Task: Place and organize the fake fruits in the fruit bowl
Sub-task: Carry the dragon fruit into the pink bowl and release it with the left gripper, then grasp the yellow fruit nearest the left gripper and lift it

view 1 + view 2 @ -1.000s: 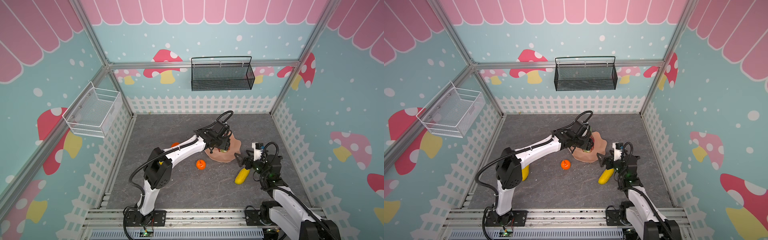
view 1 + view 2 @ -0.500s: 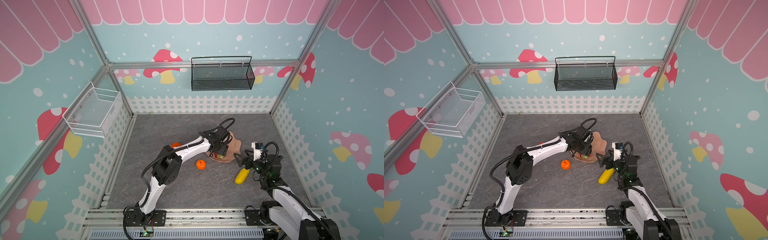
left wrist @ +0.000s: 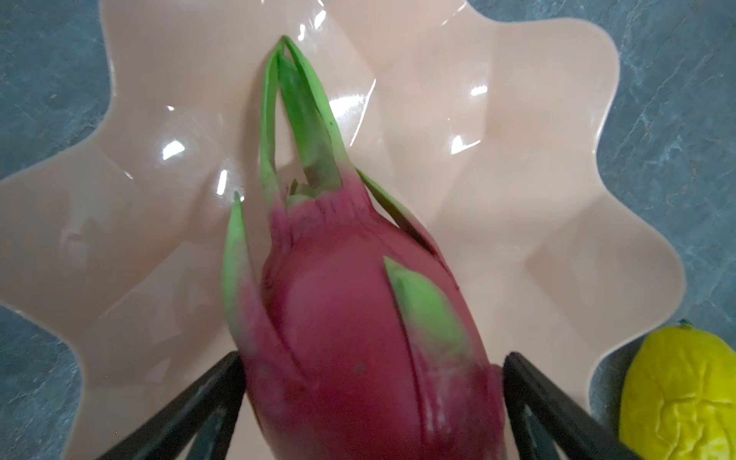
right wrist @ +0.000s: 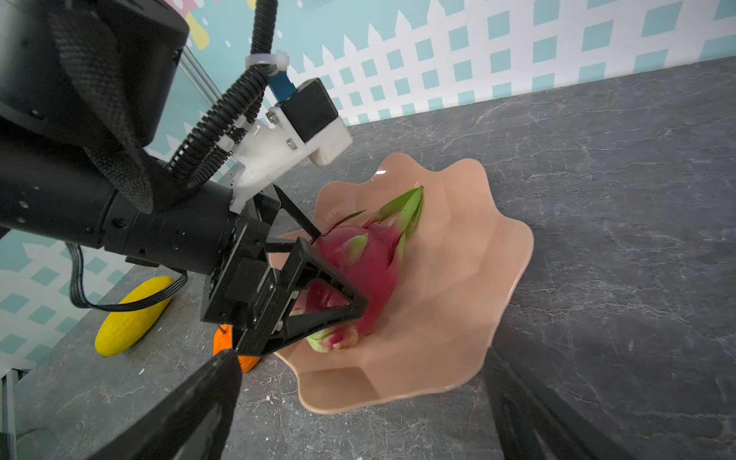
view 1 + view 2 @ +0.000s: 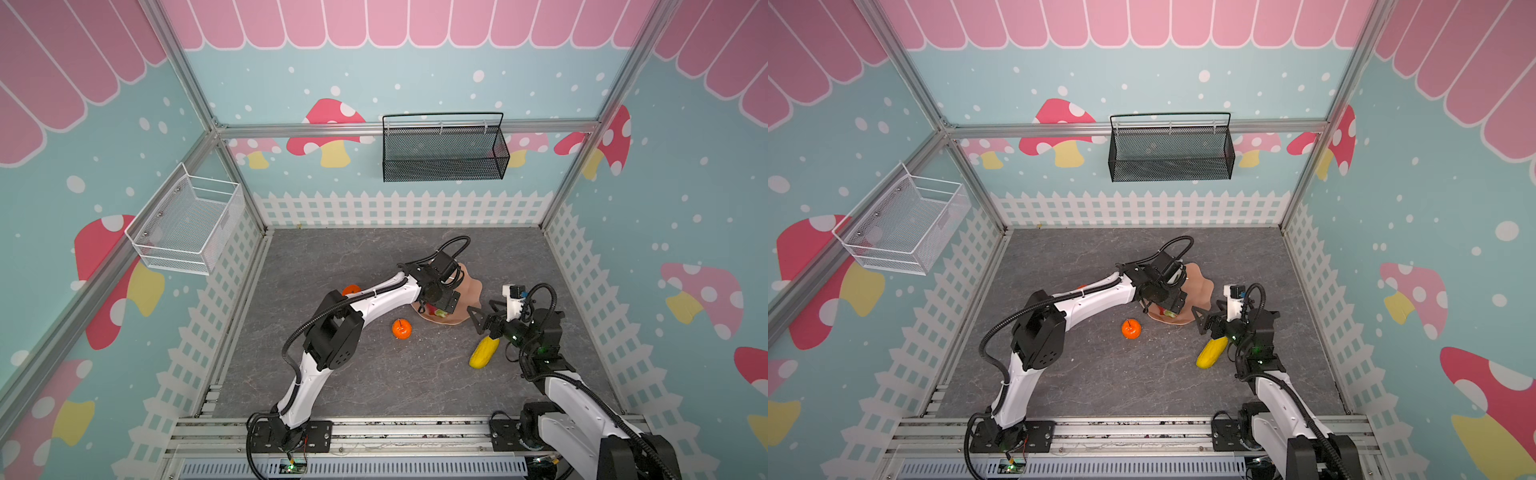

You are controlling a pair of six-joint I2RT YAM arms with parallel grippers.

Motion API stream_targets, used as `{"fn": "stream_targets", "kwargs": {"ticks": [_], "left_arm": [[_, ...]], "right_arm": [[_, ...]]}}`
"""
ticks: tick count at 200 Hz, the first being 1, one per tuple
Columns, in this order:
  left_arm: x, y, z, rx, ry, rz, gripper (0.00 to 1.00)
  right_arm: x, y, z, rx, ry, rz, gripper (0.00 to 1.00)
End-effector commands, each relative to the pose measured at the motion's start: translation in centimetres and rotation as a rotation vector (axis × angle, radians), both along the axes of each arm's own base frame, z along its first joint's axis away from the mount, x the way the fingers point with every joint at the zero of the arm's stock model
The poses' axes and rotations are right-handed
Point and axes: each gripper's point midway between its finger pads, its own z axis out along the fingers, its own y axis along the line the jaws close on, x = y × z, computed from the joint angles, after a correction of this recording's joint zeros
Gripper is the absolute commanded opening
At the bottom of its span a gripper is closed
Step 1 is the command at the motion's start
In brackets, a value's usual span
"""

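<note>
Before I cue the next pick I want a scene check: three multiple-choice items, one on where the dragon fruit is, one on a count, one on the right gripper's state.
1. Where is the dragon fruit?
A) on the table
B) in the fruit bowl
C) in the black mesh basket

2. How many fruits lie in the fruit bowl?
A) one
B) two
C) three

3. The right gripper is:
A) shut on a mango
B) shut on an orange
C) open and empty

1 B: it lies on the dish's floor.
2 A: only the dragon fruit is inside.
3 C: its fingers stand wide apart, gripping nothing.
</note>
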Motion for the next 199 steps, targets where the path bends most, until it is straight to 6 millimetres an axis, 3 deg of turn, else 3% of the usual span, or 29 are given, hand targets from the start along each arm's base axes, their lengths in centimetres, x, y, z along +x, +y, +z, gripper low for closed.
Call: {"fn": "stream_targets", "kwargs": {"ticks": [1, 26, 43, 64, 98, 123, 149, 199], "left_arm": [[0.7, 0.5, 4.6, -0.042, -0.092, 0.003, 1.00], [0.1, 2.2, 7.0, -0.043, -0.145, 0.030, 1.00], [-0.6, 5.5, 8.1, -0.003, -0.200, 0.093, 1.00], [-1.9, 13.0, 7.3, 0.132, -0.240, 0.267, 0.98], [-6.9, 26.0, 3.1, 0.264, -0.192, 0.592, 0.97], [-11.0, 32.8, 0.8, 0.334, -0.190, 0.741, 0.96], [-13.8, 34.5, -1.7, 0.223, -0.100, 0.812, 0.95], [-15.5, 35.2, -3.2, 0.222, 0.007, 0.845, 0.95]], "right_arm": [[0.0, -0.1, 0.4, -0.002, -0.022, 0.002, 0.98], [-0.3, 0.5, 1.2, -0.004, -0.063, 0.043, 0.98], [-1.2, 1.8, 2.5, 0.004, -0.125, 0.118, 0.98], [-2.7, 4.7, 4.1, -0.032, -0.212, 0.222, 0.98], [-6.1, 11.0, 5.4, -0.093, -0.329, 0.456, 0.98], [-8.7, 14.7, 5.1, -0.132, -0.378, 0.608, 0.99], [-9.8, 16.6, 4.2, -0.169, -0.373, 0.679, 0.99], [-10.1, 16.5, 4.3, -0.178, -0.385, 0.682, 0.98]]}}
